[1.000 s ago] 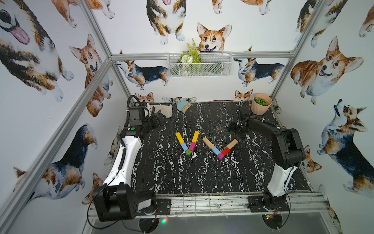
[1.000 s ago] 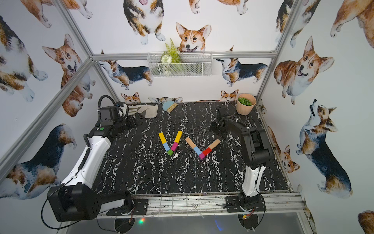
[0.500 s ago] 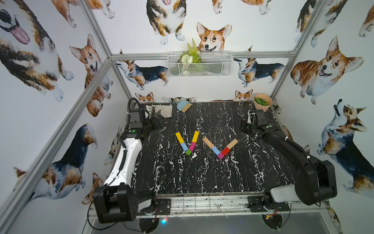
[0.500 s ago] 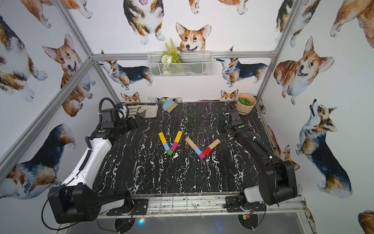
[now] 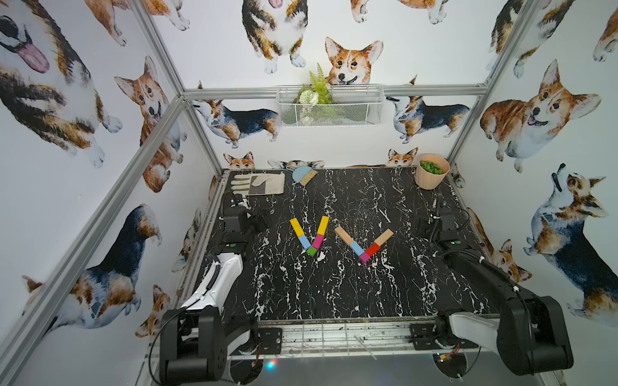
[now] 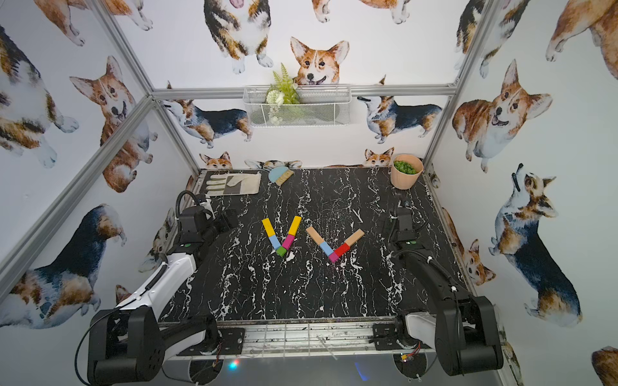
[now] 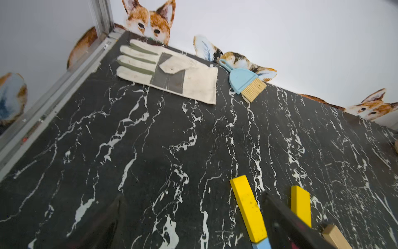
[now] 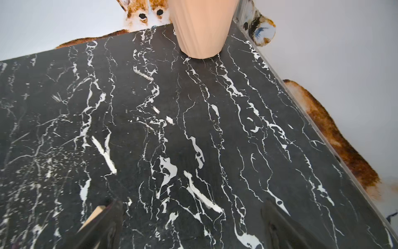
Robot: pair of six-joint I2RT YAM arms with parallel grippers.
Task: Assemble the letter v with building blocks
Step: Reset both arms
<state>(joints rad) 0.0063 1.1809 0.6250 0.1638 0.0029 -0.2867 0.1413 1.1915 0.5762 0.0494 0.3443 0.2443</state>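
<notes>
Well apart from pot [image 5: 431, 175] — building blocks [image 5: 295, 226] lay as two Vs; left gripper [image 7: 193, 226], right gripper [image 8: 193, 226] — jaws released, empty.

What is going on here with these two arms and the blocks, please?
A two-armed robot is drawing back from the finished letter Vs of building blocks on the black marble table. Two Vs lie side by side, one tipped with a green block, the other with a magenta block. The left gripper and right gripper are both open and empty, off to the sides, touching no block.
</notes>
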